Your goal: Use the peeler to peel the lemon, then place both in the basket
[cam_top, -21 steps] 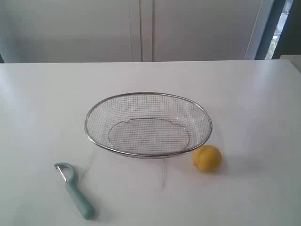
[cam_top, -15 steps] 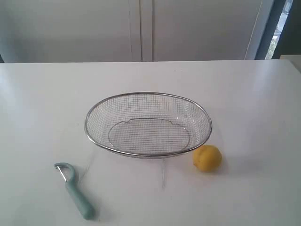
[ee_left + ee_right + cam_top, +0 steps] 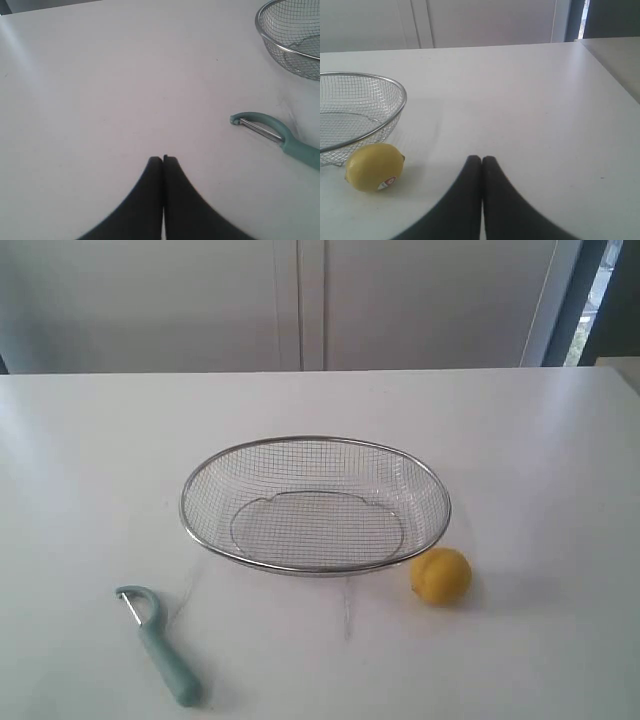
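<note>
- The lemon (image 3: 440,576) sits on the tabletop (image 3: 540,440), outside the basket (image 3: 210,490) and just beside its near right rim
- The peeler (image 3: 160,645) lies flat at the front left, apart from the basket, with its looped head away from the front edge
- Nothing lies in the basket
- The left pincer (image 3: 163,159) has its tips pressed together on nothing, raised well short of the peeler
- The right pincer (image 3: 481,159) is likewise together and empty, with the lemon well ahead and to the left
- The step in hand looks like the first pick-ups, so each pincer must spread before coming down
- Take the peeler across mid-handle, clear of the blade
- Clamp the lemon at its widest part, because it is smooth and round and an off-centre nudge could roll it
</note>
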Controlling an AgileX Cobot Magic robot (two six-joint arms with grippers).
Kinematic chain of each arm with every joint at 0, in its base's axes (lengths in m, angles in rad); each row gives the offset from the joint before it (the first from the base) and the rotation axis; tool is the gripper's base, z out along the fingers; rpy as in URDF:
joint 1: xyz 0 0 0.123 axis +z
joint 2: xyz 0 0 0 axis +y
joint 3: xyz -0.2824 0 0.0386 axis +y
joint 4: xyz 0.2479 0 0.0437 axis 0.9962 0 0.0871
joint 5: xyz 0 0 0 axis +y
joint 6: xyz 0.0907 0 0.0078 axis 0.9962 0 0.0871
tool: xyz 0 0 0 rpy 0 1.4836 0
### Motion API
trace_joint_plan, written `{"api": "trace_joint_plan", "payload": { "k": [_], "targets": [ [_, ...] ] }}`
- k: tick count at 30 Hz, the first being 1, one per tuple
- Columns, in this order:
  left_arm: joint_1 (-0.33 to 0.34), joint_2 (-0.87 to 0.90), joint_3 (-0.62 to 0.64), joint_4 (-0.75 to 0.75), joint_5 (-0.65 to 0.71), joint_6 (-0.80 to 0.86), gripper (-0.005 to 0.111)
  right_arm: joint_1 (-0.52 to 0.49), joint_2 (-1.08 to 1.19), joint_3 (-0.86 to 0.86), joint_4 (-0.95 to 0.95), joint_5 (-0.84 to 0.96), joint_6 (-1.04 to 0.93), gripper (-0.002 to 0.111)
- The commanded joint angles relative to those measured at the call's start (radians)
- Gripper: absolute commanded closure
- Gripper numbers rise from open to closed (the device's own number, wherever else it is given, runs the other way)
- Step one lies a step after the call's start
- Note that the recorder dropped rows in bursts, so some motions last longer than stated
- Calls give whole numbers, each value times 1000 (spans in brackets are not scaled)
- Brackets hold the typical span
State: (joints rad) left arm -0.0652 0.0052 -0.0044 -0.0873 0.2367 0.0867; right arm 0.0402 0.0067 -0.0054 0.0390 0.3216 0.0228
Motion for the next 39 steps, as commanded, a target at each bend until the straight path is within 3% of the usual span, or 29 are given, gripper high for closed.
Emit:
{"api": "trace_joint_plan", "payload": {
  "k": [1,11,31,39],
  "targets": [
    [-5,-5,4,-5,0,0,107,-6,-7,5,-6,-8,0,108],
    [-5,-5,4,-5,0,0,107,-6,-7,5,-6,-41,0,108],
    [-5,-5,4,-5,0,0,107,-6,-7,5,-11,-434,0,108],
    [-5,-5,4,-5,0,0,107,-6,-7,5,-11,-444,0,108]
  ]
}}
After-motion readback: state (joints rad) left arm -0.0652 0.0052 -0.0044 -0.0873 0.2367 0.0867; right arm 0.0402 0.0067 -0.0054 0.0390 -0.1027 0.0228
